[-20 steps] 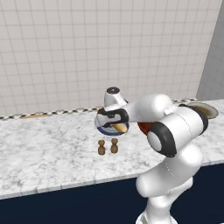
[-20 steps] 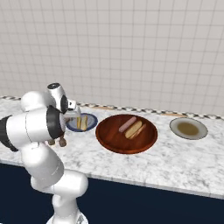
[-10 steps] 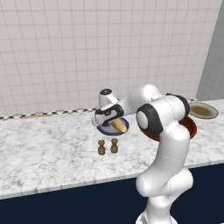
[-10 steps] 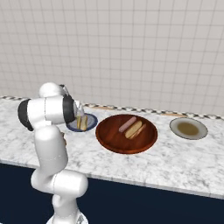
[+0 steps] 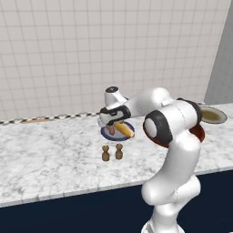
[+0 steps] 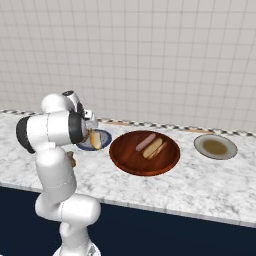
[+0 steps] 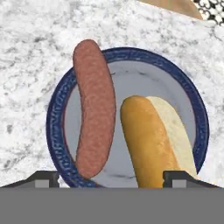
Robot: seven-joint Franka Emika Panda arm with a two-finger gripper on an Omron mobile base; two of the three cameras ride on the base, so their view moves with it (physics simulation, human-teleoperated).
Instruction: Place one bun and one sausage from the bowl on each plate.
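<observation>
The end effector (image 7: pixel 111 175) hangs released above the blue plate (image 7: pixel 192 100). A sausage (image 7: pixel 92 107) and bun (image 7: pixel 148 140) lie there, seemingly just apart.

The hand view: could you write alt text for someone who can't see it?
A blue-rimmed plate on a marble counter holds a reddish-brown sausage and a golden bun lying side by side. The two dark fingers stand wide apart at the bottom, holding nothing.
</observation>
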